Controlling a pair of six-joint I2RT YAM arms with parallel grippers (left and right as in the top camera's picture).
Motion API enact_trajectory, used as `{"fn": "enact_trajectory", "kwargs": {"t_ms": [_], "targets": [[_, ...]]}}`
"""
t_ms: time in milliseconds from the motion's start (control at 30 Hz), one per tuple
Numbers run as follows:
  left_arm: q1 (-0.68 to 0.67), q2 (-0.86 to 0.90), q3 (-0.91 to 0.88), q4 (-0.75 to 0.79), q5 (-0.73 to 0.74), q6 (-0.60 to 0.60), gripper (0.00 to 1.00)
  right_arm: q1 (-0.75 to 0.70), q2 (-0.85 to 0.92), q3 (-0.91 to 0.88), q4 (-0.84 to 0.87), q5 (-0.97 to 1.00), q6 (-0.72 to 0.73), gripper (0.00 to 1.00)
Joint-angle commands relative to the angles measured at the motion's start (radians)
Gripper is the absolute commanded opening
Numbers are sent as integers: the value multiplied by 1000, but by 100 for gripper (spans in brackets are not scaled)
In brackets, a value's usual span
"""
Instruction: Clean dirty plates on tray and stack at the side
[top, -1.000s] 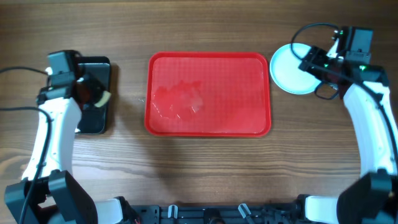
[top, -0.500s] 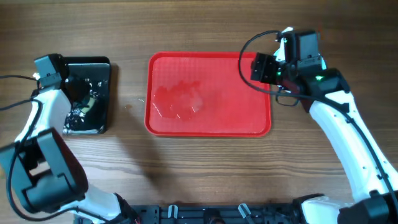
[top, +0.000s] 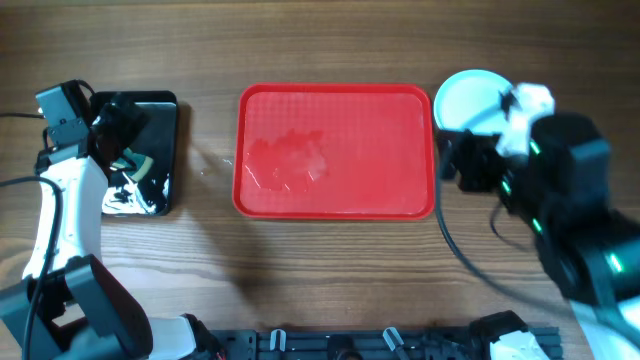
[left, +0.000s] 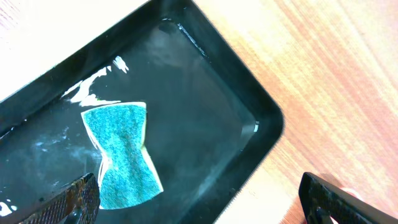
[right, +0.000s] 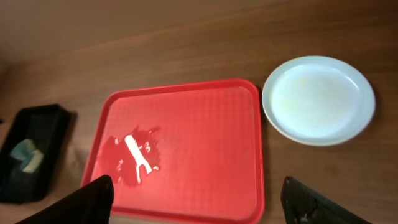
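Right arm (top: 565, 170) blurred, hides plates (top: 470, 95) lower edge; plate count unclear; black tray (left: 211, 106) cropped.

tray (right: 199, 137) red | plate (right: 318, 99) white | sponge (left: 121, 152) teal | basin (left: 205, 118) black

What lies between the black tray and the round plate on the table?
The red tray, carrying only a wet smear. The right wrist view shows it best.

Robot lab with wooden table (top: 320, 280)
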Motion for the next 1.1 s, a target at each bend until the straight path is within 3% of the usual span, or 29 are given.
{"fn": "enact_trajectory", "kwargs": {"t_ms": [0,100,1067], "targets": [[2,-6,-6,0,26,5,100,4,-145,-2,-51,20,-14,88],[2,-6,-6,-1,26,5,100,4,-228,-2,-84,20,-13,100],[2,-6,-6,-1,26,5,100,4,-237,-2,-155,20,-13,100]]}}
